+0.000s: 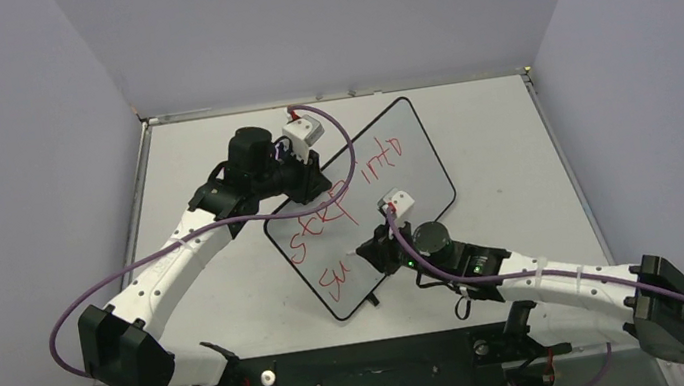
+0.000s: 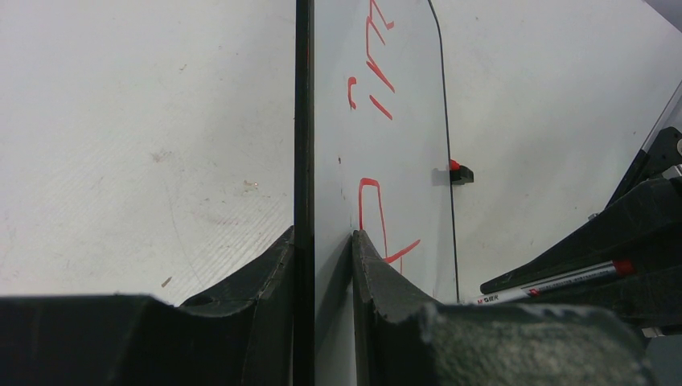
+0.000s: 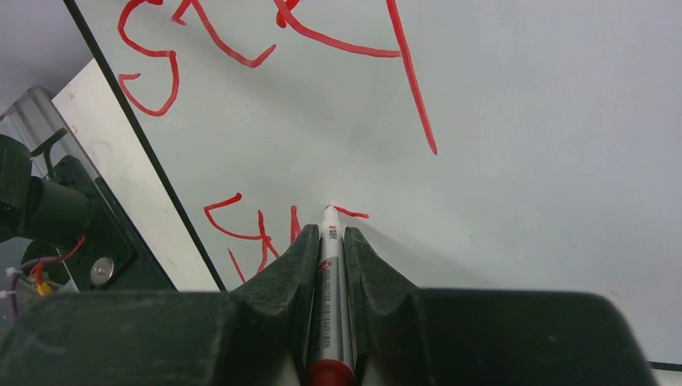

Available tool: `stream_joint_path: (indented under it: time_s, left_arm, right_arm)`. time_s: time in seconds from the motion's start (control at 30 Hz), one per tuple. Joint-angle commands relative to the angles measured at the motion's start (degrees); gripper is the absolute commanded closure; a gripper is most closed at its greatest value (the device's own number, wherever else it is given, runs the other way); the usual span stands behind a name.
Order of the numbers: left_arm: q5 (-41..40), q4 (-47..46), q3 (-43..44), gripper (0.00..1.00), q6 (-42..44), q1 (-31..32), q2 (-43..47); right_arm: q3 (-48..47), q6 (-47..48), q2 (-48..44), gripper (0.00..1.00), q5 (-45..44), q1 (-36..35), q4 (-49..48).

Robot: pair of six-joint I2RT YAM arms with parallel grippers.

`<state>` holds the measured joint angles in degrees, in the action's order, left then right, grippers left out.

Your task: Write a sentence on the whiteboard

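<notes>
Noted whiteboard (image 1: 394, 160) tilted up mid-desk (image 1: 491, 132), turned diagonal. Found left claw (image 2: 322, 237) clamped on its frame edge, right claw (image 3: 328, 233) clamped on marker (image 3: 328, 273), tip at sentence (image 1: 322, 226), second line unfinished. Judged board stiff, light, slippery-faced; best gripped by frame.

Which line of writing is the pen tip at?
The lower line, just a few letters; the pen touches its end. The upper line lies well clear.

You are in a robot lab cell: bare grey walls (image 1: 9, 149) enclose a pale tabletop (image 1: 501, 130) left, right and far, two cabled arms (image 1: 167, 268) bolted at its near edge.
</notes>
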<state>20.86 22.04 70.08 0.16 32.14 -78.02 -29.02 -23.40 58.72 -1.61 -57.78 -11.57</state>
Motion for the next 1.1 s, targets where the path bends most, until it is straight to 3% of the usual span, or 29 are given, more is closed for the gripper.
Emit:
stream_joint_path:
  time_s: [0.0,0.4,0.77,1.07]
  left_arm:
    - [-2.5,-4.8,0.7,1.0,4.2,0.5,0.1]
    - [-2.4,-4.8,0.9,1.0,4.2,0.5,-0.1]
    - [-2.5,-4.8,0.8,1.0,4.2,0.5,0.1]
    - [-2.5,-4.8,0.8,1.0,4.2,0.4,0.2]
  right_arm:
    - [2.0,-1.1,1.2,1.0,0.3,0.1,-2.7]
    - [6.9,-4.0,-2.5,1.0,-2.7,0.1,0.7]
    - [5.0,-4.1,-7.4,1.0,-8.5,0.1,6.9]
    - [1.4,-3.2,-11.9,1.0,-5.9,-0.2,9.0]
